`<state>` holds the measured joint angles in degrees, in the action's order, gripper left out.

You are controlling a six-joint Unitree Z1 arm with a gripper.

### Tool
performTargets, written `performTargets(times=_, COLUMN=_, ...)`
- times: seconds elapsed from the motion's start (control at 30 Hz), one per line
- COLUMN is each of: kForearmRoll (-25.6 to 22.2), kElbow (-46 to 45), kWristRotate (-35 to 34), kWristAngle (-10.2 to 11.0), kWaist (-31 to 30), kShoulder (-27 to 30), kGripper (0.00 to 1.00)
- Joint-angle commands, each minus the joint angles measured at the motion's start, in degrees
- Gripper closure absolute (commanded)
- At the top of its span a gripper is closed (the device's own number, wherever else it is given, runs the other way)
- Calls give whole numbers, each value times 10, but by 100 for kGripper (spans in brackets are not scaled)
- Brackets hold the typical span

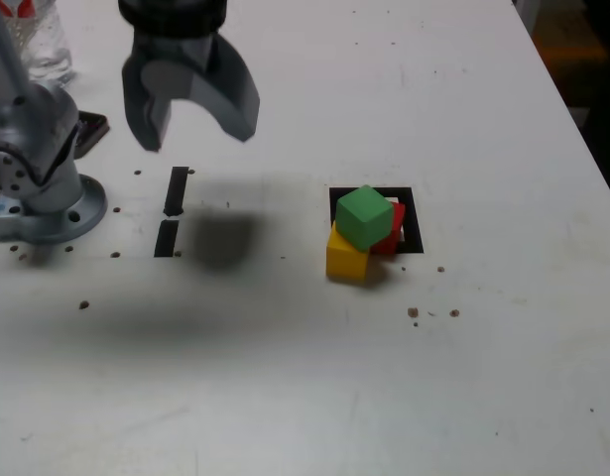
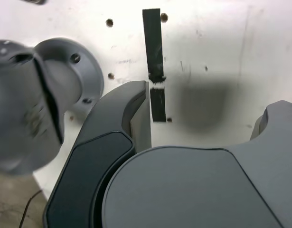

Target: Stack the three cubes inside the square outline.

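Toward the exterior view's left, hanging above the white table (image 1: 285, 397) with grey jaws spread wide and gripping nothing: dark grey gripper (image 1: 190, 127), over two short black tape strips (image 1: 172, 213). Well apart, toward that view's right, sitting tilted atop a yellow cube (image 1: 344, 257) and a red cube (image 1: 390, 236): green cube (image 1: 364, 217), corner pointing toward the camera. Lying partly inside the black tape square outline (image 1: 409, 197): yellow cube overhanging its near left edge.
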<state>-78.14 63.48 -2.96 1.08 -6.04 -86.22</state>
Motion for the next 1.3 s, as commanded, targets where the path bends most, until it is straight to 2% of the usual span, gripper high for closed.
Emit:
performTargets(times=0.0, kForearmRoll=-22, kElbow=94, kWristRotate=-2, kWristAngle=-6, kWaist=0, kShoulder=-10, kGripper=12)
performTargets(times=0.1, kForearmRoll=-54, kElbow=166, kWristRotate=-4, kWristAngle=-22, kWaist=0, kShoulder=-26, kGripper=12)
performTargets(times=0.23, kForearmRoll=-70, kElbow=213, kWristRotate=-11, kWristAngle=-36, kWaist=-1, kShoulder=-42, kGripper=12)
performTargets(times=0.53, kForearmRoll=-94, kElbow=293, kWristRotate=-56, kWristAngle=-47, kWaist=-20, kShoulder=-87, kGripper=12)
performTargets(times=0.77, kForearmRoll=-124, kElbow=331, kWristRotate=-96, kWristAngle=-55, kWaist=-34, kShoulder=-131, kGripper=12)
performTargets(times=1.03, kForearmRoll=-125, kElbow=362, kWristRotate=-124, kWristAngle=-77, kWaist=-44, kShoulder=-193, kGripper=12)
performTargets(times=1.27, kForearmRoll=-121, kElbow=373, kWristRotate=-128, kWristAngle=-85, kWaist=-44, kShoulder=-230, kGripper=12)
